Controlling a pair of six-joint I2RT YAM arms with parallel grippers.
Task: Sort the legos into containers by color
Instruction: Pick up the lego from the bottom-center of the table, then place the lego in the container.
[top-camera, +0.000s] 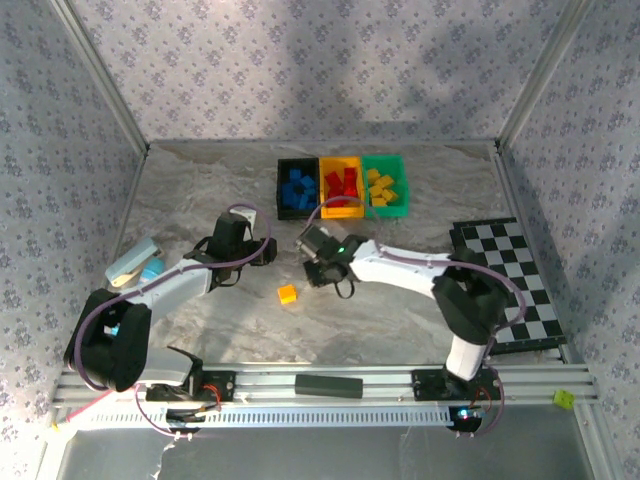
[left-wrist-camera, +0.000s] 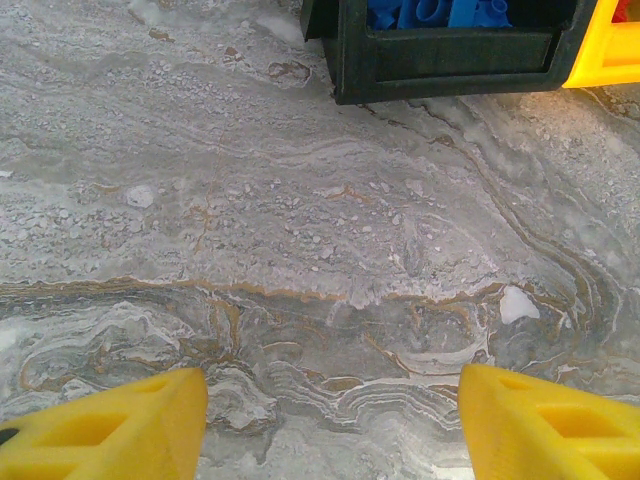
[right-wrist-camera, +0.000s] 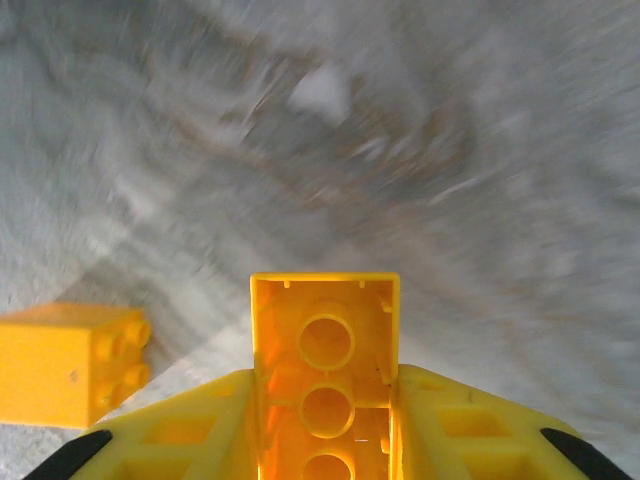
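Right gripper (right-wrist-camera: 325, 380) clamped on a small yellow plastic lego brick (right-wrist-camera: 325, 320) that belongs in the green open-topped plastic bin (top-camera: 388, 213).

Nearest the bases, a second, loose yellow brick (top-camera: 288, 293) lies on the grey marbled table (top-camera: 190, 200), just left of the right gripper. The held brick's long axis runs out along the fingers (right-wrist-camera: 230, 395). The left gripper (left-wrist-camera: 330, 388) hangs half open and empty over bare table, short of the black plastic bin (left-wrist-camera: 450, 70). Farther back, the green bin sits beyond and right of the held brick, past the yellow-orange bin (top-camera: 342, 213); the right arm is nearer, with open table between and only near rims to clear.
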